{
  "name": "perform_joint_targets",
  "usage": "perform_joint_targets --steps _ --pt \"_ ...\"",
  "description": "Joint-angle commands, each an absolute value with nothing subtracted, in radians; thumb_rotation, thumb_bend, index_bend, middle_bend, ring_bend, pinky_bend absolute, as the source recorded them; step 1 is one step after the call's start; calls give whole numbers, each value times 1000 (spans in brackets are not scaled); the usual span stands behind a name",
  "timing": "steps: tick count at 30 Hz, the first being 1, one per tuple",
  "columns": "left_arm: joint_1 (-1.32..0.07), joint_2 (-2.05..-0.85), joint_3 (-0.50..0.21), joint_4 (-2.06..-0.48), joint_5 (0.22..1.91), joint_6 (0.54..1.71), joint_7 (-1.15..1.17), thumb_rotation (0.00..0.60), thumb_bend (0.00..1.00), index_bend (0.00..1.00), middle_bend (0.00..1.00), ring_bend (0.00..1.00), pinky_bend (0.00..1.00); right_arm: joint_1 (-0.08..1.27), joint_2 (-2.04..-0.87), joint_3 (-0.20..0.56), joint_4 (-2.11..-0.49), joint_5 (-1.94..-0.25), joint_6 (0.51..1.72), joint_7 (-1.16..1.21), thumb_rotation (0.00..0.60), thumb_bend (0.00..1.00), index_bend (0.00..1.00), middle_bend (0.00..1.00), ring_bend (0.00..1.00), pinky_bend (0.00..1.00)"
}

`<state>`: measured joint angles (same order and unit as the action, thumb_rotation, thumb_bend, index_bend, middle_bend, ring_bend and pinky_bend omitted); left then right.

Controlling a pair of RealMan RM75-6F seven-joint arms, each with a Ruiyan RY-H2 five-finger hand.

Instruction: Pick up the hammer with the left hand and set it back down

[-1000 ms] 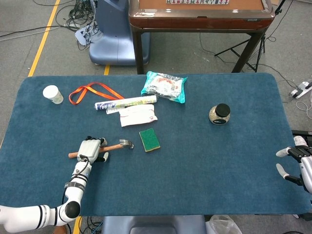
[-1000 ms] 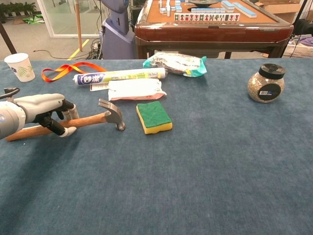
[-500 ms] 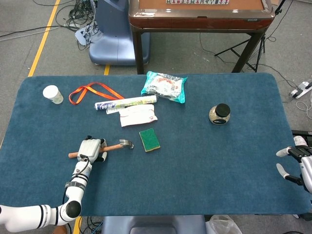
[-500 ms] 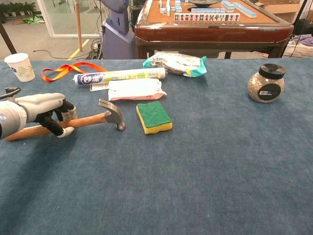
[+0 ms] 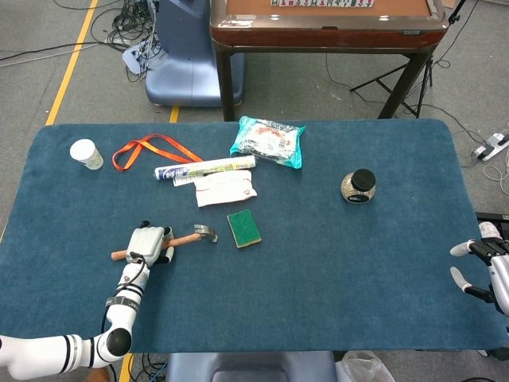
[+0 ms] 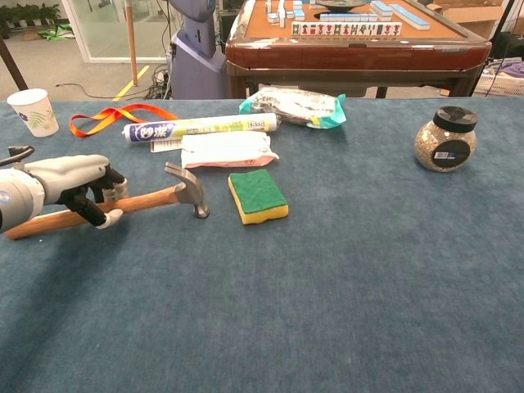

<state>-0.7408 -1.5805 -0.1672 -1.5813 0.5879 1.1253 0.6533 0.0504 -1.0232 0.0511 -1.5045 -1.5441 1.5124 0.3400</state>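
Left hand (image 6: 78, 190) is seen at the left edge of the chest view, its fingers (image 6: 92, 213) curled around the wooden handle of the hammer (image 6: 155, 199), which is gripped about midway along its length. The hammer is found in the lower left of the head view and is angled so that its metal head points toward the frame centre, just beside the green and yellow sponge (image 6: 257, 196) but apart from it. The hammer head is in contact with the blue table cover (image 6: 344, 278).

Right hand (image 5: 487, 267) is observed at the lower right edge of the head view, with its fingers spread over the edge of the table and nothing held.

Above the hammer in the chest view, a white packet (image 6: 225, 151) and a long tube (image 6: 199, 127) are recorded, with an orange lanyard (image 6: 106, 117) and a paper cup (image 6: 33, 111) toward the upper left. A teal-edged bag (image 6: 293, 106) is noted at upper centre, and a black-lidded jar (image 6: 445, 139) at upper right.
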Motion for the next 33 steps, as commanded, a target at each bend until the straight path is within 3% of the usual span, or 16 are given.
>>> perform_joint_targets --steps 1,14,25,28,33 --pt "-740 -1580 -165 -1580 592 1122 652 600 451 482 486 342 91 51 -1023 51 -1504 -1544 1512 340 600 317 457 451 393 259" --pt "-706 -1537 -169 -1576 755 1055 476 600 494 595 593 432 91 51 -1023 51 -1506 -1543 1511 337 600 317 457 451 393 259" --pt "-663 -1467 -160 -1564 1007 996 217 600 532 668 664 507 97 52 -1025 51 -1509 -1543 1508 329 600 317 457 451 393 259" --pt "-657 -1462 -156 -1554 1051 997 183 600 534 688 691 537 180 52 -1025 51 -1510 -1542 1508 328 600 317 457 451 393 259" --pt "-658 -1462 -153 -1542 1078 987 166 600 535 692 696 547 444 53 -1024 50 -1510 -1543 1505 330 600 317 457 451 393 259"
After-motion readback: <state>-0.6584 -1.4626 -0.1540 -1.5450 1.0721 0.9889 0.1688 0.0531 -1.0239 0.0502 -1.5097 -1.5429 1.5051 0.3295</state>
